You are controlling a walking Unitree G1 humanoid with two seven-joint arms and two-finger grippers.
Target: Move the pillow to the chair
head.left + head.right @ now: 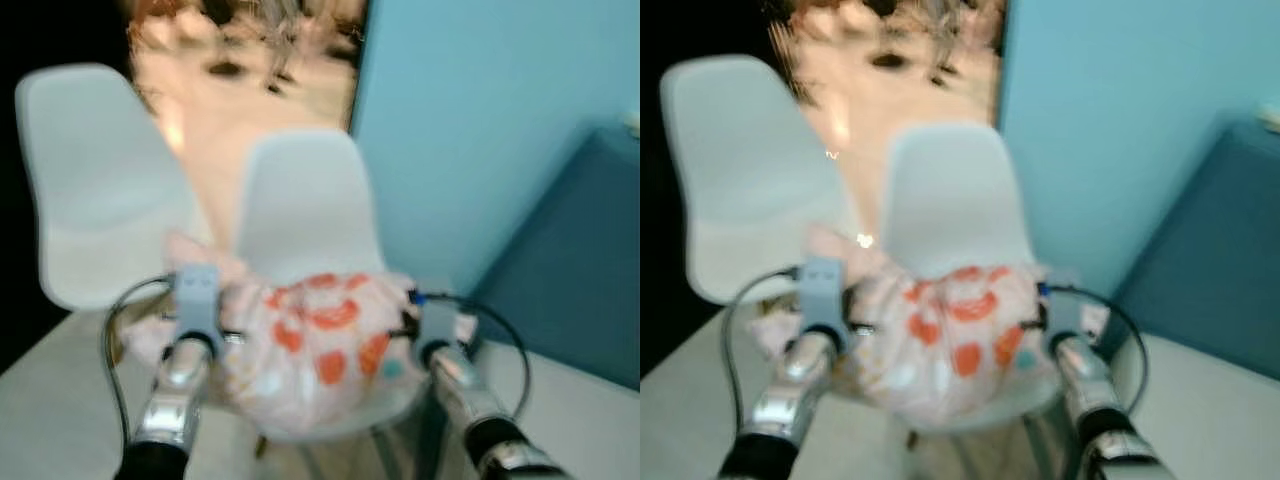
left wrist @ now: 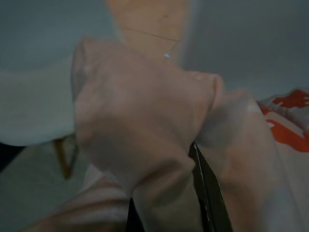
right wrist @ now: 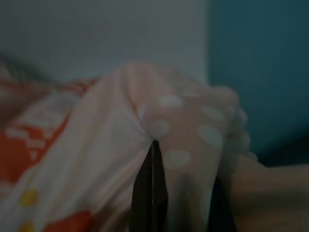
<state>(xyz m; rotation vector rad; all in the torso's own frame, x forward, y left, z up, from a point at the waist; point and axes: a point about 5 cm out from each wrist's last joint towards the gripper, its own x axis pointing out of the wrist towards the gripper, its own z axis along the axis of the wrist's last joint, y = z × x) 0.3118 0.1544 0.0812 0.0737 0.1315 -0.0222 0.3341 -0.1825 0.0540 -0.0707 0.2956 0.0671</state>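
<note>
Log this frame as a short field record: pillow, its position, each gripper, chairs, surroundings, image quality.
pillow: pink pillow with orange and white print
position: over the seat of the nearer white chair, held between both arms; whether it rests on the seat is unclear
left gripper: left gripper shut on a pillow corner, fabric bunched around its fingers
right gripper: right gripper shut on the opposite, dotted corner
other chair: second white chair to the left
surroundings: light blue wall, dark blue panel at right
image quality: blurred
</note>
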